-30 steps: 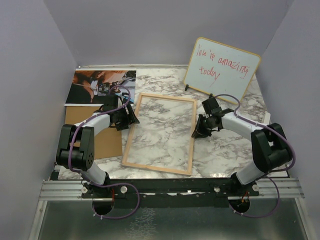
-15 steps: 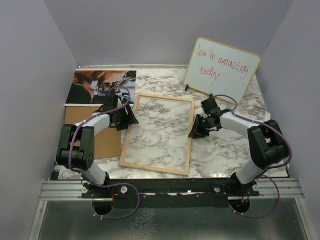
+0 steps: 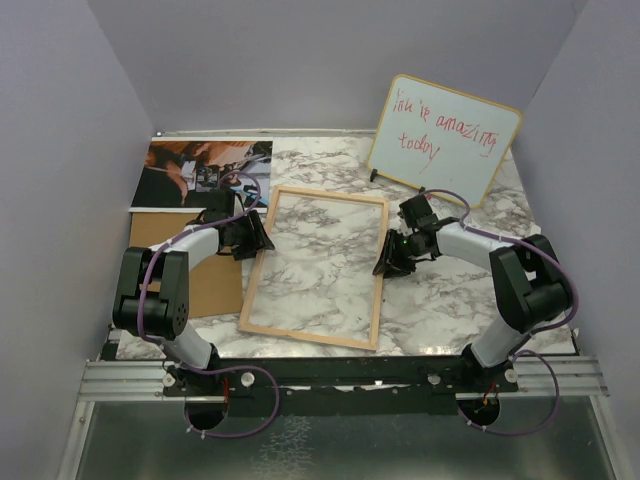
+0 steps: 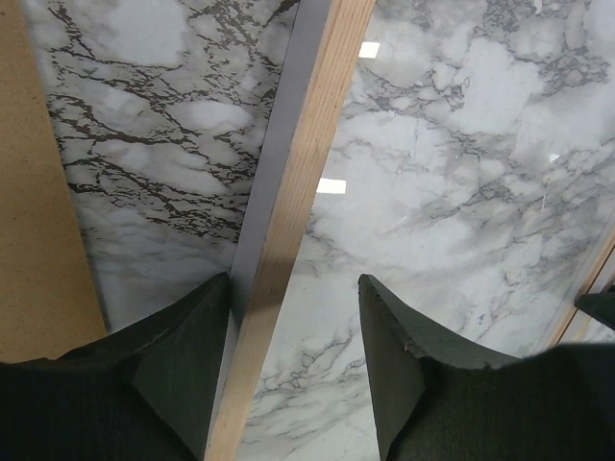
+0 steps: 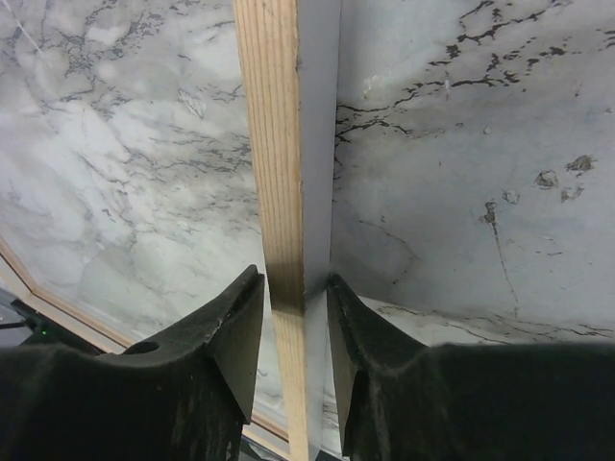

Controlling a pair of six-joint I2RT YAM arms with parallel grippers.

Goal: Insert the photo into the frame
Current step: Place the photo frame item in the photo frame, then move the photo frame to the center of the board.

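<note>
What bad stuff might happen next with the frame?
The left gripper is open around the left rail of the frame, while the right gripper only straddles the right rail; lifting now might tilt it. The whiteboard stands close behind the right arm, so a swing might knock it over.

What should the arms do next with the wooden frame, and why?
Probably close the left fingers on the left rail of the thin light-wood rectangular frame. They straddle that rail with a gap on one side, while the right fingers sit snug either side of the opposite rail. The frame lies flat on the marble table, so lifting it likely needs both holds.
</note>
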